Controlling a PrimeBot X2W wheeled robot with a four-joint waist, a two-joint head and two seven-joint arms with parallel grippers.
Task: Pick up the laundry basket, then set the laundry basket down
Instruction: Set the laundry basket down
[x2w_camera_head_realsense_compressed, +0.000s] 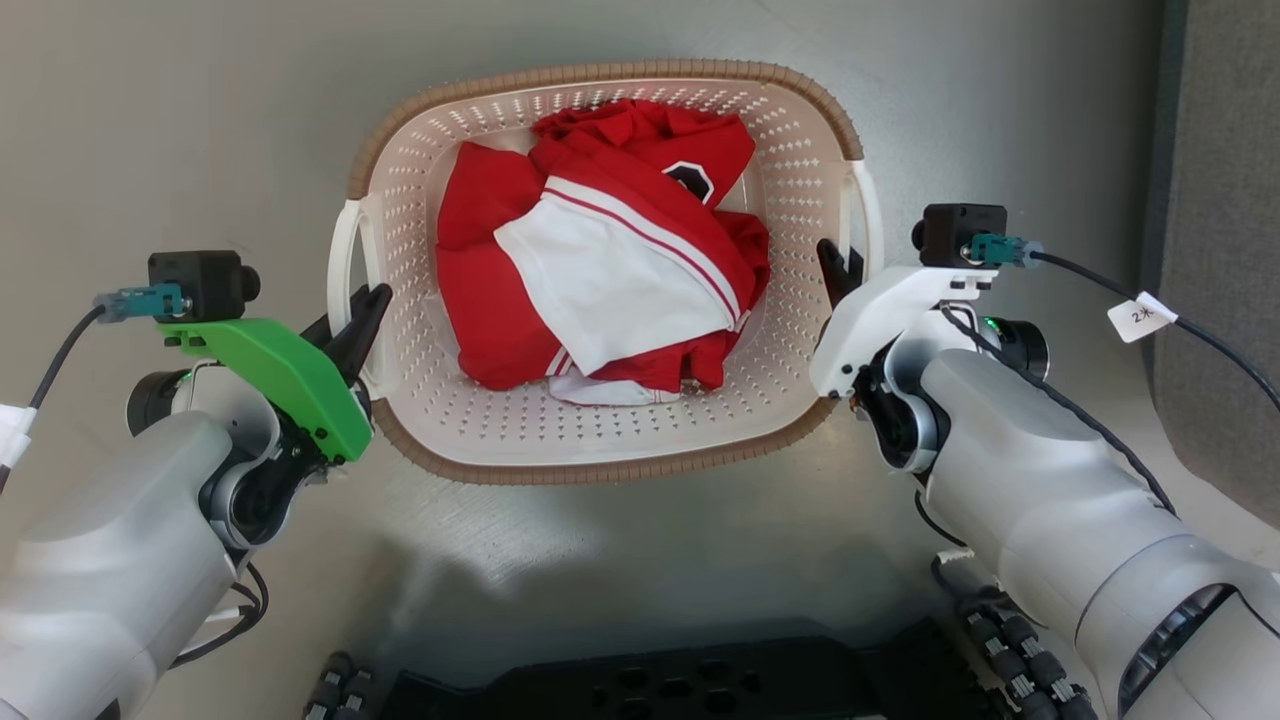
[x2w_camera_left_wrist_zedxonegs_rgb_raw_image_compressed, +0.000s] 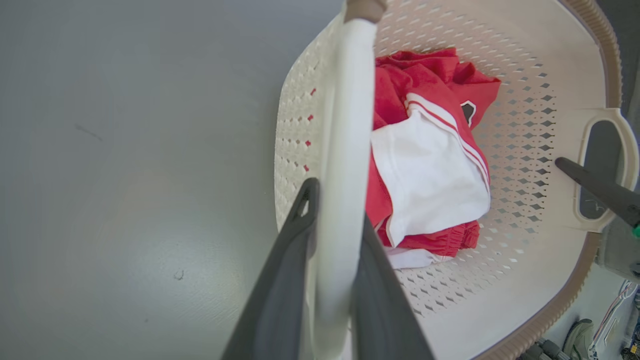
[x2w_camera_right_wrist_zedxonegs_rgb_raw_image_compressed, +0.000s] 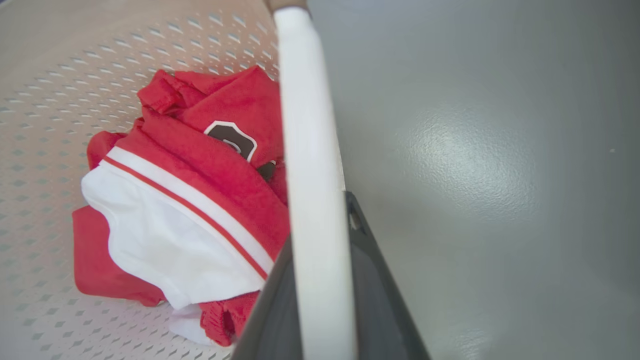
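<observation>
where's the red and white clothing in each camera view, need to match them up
Head view: red and white clothing, centre, inside the laundry basket.
Left wrist view: right of centre, beyond the white handle.
Right wrist view: left half, beside the other handle.
Shared landmark: the dark badge on the red cloth, in all three.

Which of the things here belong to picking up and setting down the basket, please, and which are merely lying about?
Part of the job: laundry basket; left gripper clamped on the left handle; right gripper clamped on the right handle.
Merely there: red-and-white clothes inside the basket; paper tag on the right arm's cable; grey floor.
</observation>
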